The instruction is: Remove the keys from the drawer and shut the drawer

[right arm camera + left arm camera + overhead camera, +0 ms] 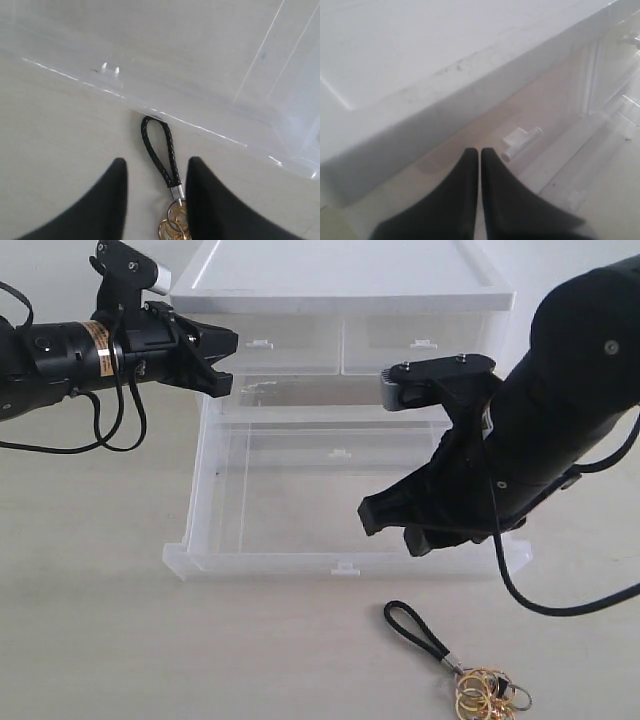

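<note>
**Keys on table; drawer open.**
The keys point(455, 665) lie on the table point(120, 640) at 5 o'clock from the drawer point(260, 565), near its front wall, strap end nearest it. The drawer stands pulled out of the cabinet point(340, 280). The right gripper point(157, 161) hangs above the strap, jaws apart and not gripping it. The left gripper point(480, 150), jaws together, sits at 10 o'clock by the cabinet's top edge.

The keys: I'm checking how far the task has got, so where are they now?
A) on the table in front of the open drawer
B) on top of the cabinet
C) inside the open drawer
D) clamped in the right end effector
A: the keys lie flat on the table, just outside the front wall of the open drawer.
</note>
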### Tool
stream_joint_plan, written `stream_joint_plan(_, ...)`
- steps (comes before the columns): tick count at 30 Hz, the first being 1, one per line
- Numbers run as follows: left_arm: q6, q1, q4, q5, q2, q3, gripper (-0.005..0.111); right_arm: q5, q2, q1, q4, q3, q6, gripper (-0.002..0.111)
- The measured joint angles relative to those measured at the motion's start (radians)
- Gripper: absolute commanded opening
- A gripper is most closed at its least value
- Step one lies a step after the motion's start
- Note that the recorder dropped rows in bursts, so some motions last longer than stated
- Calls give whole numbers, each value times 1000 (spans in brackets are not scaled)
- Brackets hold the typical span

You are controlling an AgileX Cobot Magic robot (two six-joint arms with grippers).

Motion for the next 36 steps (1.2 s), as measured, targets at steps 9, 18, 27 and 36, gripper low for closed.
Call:
stream_joint_plan(9,0,0,0,0,0,0,4,-19,0,18,159,23,-193,0)
stream_joint_plan(18,0,0,0,0,0,0,4,-349,0,111,177,164,-206,0)
stream_joint_plan(27,0,-2,0,0,0,0,4,-489,0,120,151,293,-202,0)
stream_joint_plan(36,0,-2,0,2,0,0,4,-506,27,120,53,307,-205,0)
